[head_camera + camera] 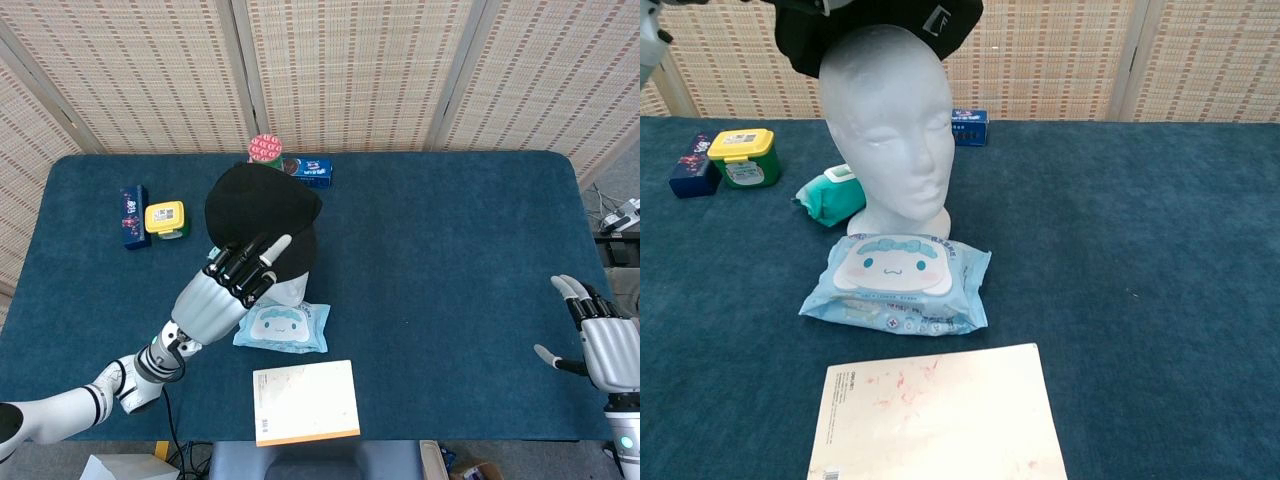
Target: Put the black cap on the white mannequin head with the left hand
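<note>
The black cap (262,208) hangs just over the top of the white mannequin head (887,125), which stands upright near the table's middle. In the chest view the black cap (875,28) shows just above and behind the white crown. My left hand (225,287) holds the cap from the near side, fingers pointing up over it, and hides most of the head from above. My right hand (603,343) hovers open over the table's right edge, nothing in it.
A blue wipes pack (283,326) lies in front of the head, a cream notebook (305,402) nearer still. A teal pouch (828,196) sits beside the head. A yellow-lidded green tub (165,219) and dark box (132,216) stand left; a green can (267,155) and blue box (309,170) behind.
</note>
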### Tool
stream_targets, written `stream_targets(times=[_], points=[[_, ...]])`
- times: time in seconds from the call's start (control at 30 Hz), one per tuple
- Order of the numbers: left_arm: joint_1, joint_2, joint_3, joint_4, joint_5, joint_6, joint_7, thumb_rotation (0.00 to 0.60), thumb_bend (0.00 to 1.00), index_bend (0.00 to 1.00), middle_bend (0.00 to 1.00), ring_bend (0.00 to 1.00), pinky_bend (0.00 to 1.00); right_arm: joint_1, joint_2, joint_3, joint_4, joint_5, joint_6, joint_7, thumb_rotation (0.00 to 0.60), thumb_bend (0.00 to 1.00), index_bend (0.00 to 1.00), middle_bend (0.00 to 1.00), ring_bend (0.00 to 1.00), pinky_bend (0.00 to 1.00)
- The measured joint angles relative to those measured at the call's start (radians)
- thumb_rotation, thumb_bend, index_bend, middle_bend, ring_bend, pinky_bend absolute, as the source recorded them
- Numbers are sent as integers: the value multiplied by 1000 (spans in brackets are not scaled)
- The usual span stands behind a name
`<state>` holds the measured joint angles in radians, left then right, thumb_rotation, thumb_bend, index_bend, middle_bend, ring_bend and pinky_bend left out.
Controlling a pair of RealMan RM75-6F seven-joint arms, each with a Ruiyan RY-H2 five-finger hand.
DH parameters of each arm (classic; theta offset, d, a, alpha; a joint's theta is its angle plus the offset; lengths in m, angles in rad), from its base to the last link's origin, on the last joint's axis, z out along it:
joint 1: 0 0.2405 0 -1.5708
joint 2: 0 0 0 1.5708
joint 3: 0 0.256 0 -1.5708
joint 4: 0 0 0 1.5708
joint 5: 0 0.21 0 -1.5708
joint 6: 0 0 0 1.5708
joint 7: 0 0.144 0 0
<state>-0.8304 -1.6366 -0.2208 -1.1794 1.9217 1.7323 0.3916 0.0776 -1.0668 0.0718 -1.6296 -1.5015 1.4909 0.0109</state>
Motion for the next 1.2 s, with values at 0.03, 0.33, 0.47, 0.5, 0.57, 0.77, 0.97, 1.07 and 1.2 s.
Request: stream_targets(times=[0.03,0.33,0.47,0.5,0.57,0.77,0.97,1.07,1.2], points=[[-2,-5,2,3,3,-3,3,600,397,781,186,230,454,0,1,0,0,0,1,3,600,0,76,141,130,262],[-3,-47,41,41,34,-15,24,600,397,787,186,230,454,-2,3,0,3,-4,3,10,600,0,76,141,130,262],[-1,-63,49,55,36,-28,36,600,397,782,186,230,454,-3,3,-1,2,-7,4,9,600,0,76,141,130,262],[0,-67,50,58,34,-31,36,600,397,780,186,230,454,-3,3,-1,2,-7,5,9,600,0,76,141,130,262],[2,-74,53,66,28,-36,35,600,397,775,186,230,454,-4,3,-1,3,-7,5,10,600,0,76,141,130,262],[17,-92,72,97,20,-39,24,600,397,764,186,228,454,-4,6,2,4,-3,4,17,600,0,76,141,130,262],[33,-109,107,149,25,-48,12,600,397,687,186,220,454,-4,5,1,4,-4,4,14,600,0,76,141,130,262],[40,-119,125,170,32,-51,12,600,396,626,186,218,454,-3,4,2,3,-3,3,13,600,0,76,141,130,262],[48,-126,137,186,41,-44,17,600,397,501,186,213,454,-2,5,4,3,1,0,13,600,0,76,141,130,262]])
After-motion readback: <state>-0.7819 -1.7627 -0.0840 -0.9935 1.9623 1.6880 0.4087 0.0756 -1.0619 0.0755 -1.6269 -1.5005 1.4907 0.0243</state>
